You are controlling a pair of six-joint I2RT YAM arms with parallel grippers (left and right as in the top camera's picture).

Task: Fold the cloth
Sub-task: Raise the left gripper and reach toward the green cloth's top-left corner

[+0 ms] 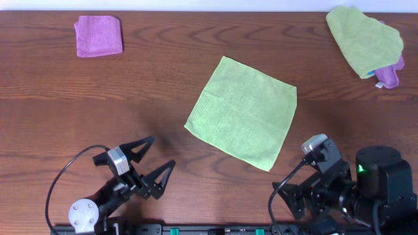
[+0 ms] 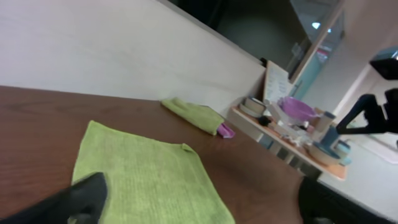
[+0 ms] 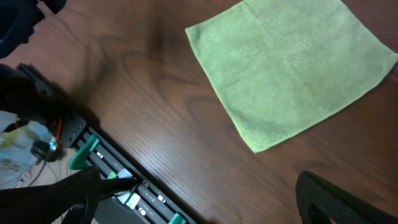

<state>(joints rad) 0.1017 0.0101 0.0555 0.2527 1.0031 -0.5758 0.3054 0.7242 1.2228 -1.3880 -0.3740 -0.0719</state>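
A light green cloth (image 1: 243,112) lies flat and unfolded, turned like a diamond, in the middle of the wooden table. It also shows in the left wrist view (image 2: 143,174) and the right wrist view (image 3: 289,68). My left gripper (image 1: 155,160) is open and empty near the front left, apart from the cloth's left corner; its fingers frame the left wrist view (image 2: 202,211). My right gripper (image 1: 295,196) is open and empty at the front right, just short of the cloth's near corner, and also shows in its own view (image 3: 211,199).
A folded purple cloth (image 1: 98,36) lies at the back left. A crumpled green cloth (image 1: 362,36) lies on a purple one (image 1: 390,76) at the back right. A black rail (image 3: 112,168) runs along the table's front edge.
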